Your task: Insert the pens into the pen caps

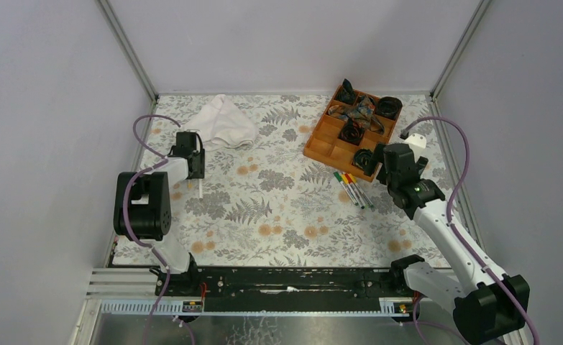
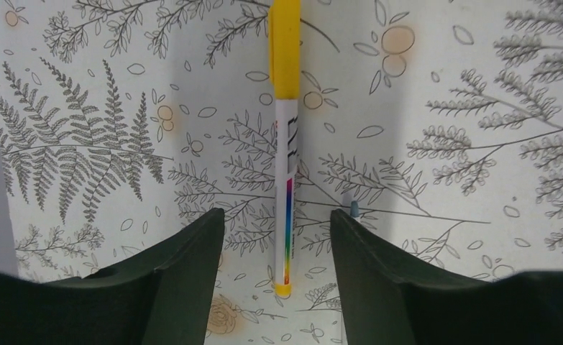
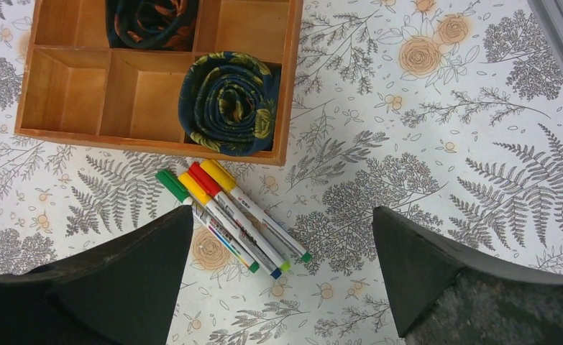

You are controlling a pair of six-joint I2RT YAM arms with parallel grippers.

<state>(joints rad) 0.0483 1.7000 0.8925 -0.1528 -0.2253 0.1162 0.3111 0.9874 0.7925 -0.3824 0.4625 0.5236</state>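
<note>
While straddling a yellow-capped pen flat on the counter with left pincer half-parted and empty, right pincer wide above four capped pens, judge it light, stiff, slick; pinch mid-barrel

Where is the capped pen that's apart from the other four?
That capped pen is on the table's left side near the white cloth, between the left hand's fingers in the left wrist view.

Back left on the fern-and-flower print bench cover there's a crumpled white cloth. Back right sits an orange-brown wooden divided tray, turned at an angle, with dark rolled fabric coils tucked into several compartments, one with yellow-green patterning in a near corner slot.
</note>
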